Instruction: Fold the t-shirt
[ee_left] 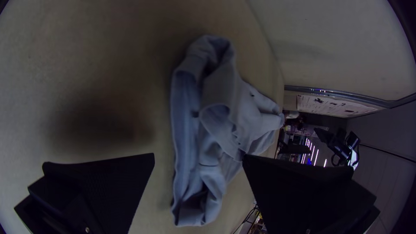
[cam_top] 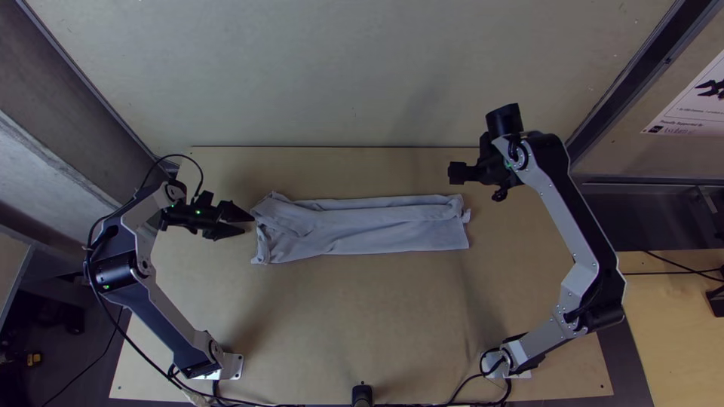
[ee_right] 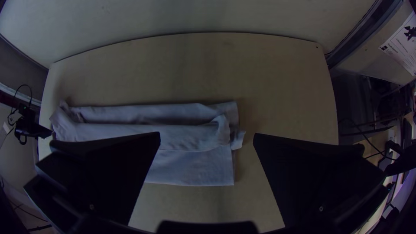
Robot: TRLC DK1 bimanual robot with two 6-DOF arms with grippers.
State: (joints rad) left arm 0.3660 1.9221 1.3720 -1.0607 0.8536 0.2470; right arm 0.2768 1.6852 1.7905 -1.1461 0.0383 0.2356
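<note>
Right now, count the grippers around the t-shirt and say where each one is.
2. In the top view, the left gripper, open, is beside the t-shirt's left end; the right gripper, open, is near its far right corner.

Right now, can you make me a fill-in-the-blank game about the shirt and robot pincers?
The pale blue cloth t-shirt lies on the light wooden ____.
Its folded strip looks narrow, not ____.
The flat-fingered black left pincer is not shut but ____.
Counting the flat-fingered black right pincer too, pincers gripping the shirt number ____.

Missing words: table; wide; open; zero.
</note>
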